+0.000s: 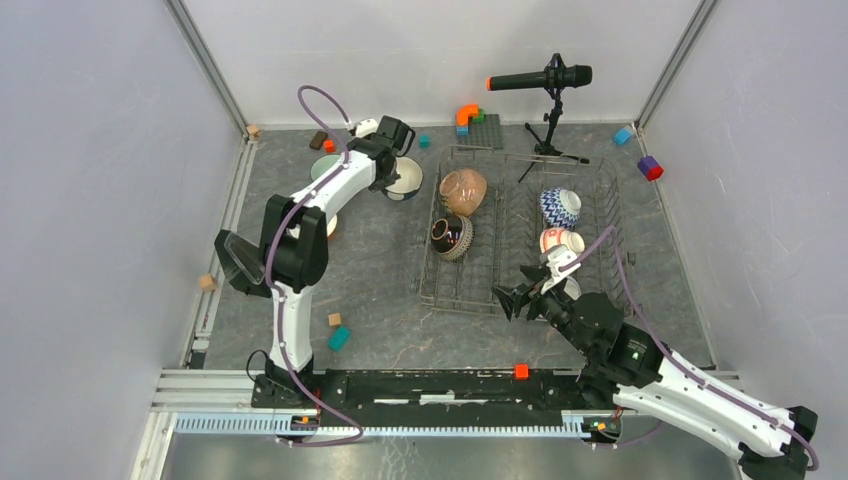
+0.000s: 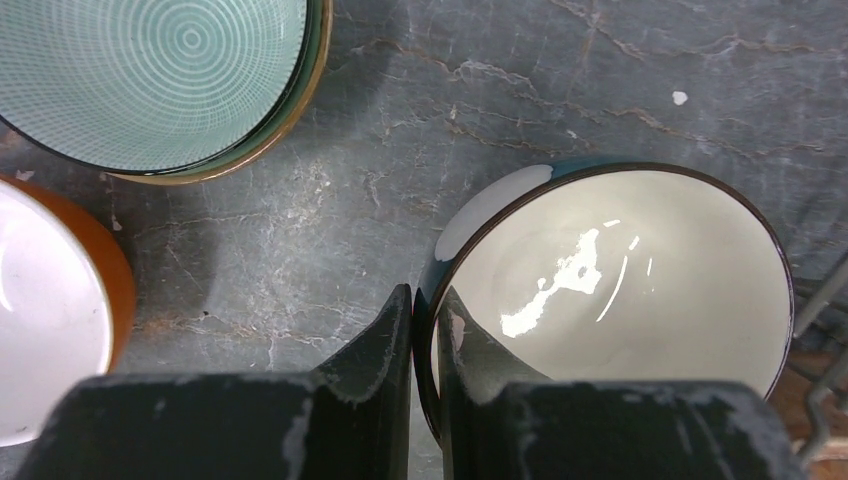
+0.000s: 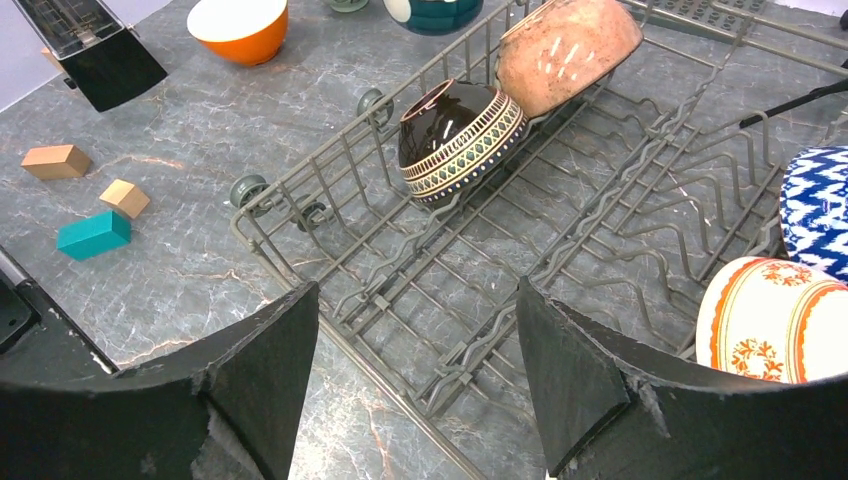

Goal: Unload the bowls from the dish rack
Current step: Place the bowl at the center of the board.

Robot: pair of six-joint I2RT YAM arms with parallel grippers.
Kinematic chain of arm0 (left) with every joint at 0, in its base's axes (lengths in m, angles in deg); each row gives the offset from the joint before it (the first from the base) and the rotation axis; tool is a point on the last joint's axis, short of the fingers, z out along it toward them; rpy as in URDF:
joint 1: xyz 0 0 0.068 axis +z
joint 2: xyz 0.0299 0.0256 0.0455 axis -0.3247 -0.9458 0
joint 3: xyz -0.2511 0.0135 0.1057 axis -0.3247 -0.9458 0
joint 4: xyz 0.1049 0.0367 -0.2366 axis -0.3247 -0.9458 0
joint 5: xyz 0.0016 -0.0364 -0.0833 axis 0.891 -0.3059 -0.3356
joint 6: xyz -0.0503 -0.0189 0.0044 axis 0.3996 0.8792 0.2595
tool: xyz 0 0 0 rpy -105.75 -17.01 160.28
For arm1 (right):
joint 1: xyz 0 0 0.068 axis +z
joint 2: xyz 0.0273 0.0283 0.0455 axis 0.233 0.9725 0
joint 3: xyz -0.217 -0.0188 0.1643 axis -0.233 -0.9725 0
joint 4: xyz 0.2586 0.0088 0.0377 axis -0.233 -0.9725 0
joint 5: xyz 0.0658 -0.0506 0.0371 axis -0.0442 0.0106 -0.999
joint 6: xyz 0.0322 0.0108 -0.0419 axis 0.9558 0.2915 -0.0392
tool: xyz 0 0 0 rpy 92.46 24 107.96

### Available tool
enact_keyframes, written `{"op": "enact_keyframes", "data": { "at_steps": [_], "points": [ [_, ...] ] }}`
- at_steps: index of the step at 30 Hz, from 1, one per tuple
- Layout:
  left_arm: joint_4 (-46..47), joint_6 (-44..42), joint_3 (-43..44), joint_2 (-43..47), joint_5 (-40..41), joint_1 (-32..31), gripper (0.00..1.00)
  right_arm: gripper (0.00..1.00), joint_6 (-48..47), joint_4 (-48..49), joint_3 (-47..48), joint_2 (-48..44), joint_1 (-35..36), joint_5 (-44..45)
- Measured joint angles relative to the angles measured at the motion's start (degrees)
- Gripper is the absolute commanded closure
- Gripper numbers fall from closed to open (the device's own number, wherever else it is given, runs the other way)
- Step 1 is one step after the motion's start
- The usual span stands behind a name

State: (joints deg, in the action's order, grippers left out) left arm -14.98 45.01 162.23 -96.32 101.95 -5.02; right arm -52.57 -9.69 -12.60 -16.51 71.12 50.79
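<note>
Glazed ceramic is hard, stiff and slick, and likely to chip or shatter if dropped, so each of the bowls looks best pinched at the rim, one finger inside and one outside. The left hand (image 2: 425, 330) does that: it is closed on the near rim of the teal bowl (image 2: 620, 280), cream inside, at upper centre-left of the top view, just left of the dish rack (image 1: 497, 250) and near the pale green bowl (image 2: 150, 80) and the orange bowl (image 2: 60, 300) on the counter (image 2: 560, 90). The right hand (image 3: 415, 350) stands wide open and empty over the rack's near edge. Besides a white bowl partly hidden under the right arm, four bowls lie in the rack, tipped among the tines with rims exposed: the brown speckled bowl (image 3: 565, 50), the dark striped bowl (image 3: 460, 135), the blue-white zigzag bowl (image 3: 815, 205) and the red-white bowl (image 3: 775, 320). The last two are cut off at the right edge of the right wrist view, and from above the right arm covers part of the red-white one. Whether the teal bowl's foot rests on the counter cannot be told; the left arm hides most of the orange bowl from above.
</note>
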Motion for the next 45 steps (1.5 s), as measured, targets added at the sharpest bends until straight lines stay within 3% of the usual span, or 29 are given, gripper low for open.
{"op": "enact_keyframes", "data": {
  "at_steps": [18,25,34,45],
  "points": [
    [-2.29,0.63,4.66,-7.61,-0.09,0.83,0.98,0.23,-0.04,-4.11,0.02,-1.68,0.00,0.44],
    [-0.26,0.63,2.62,-7.65,-1.73,0.92,0.75,0.23,-0.44,-4.81,0.02,-1.68,0.00,1.57],
    [2.97,0.48,-0.46,-6.99,-4.13,1.01,0.59,0.22,-0.42,-6.08,0.24,-1.68,0.00,2.73],
    [3.52,-1.42,-3.19,0.57,-4.98,1.01,0.18,0.04,0.37,-8.13,2.95,-0.07,0.00,4.22]
  ]
}}
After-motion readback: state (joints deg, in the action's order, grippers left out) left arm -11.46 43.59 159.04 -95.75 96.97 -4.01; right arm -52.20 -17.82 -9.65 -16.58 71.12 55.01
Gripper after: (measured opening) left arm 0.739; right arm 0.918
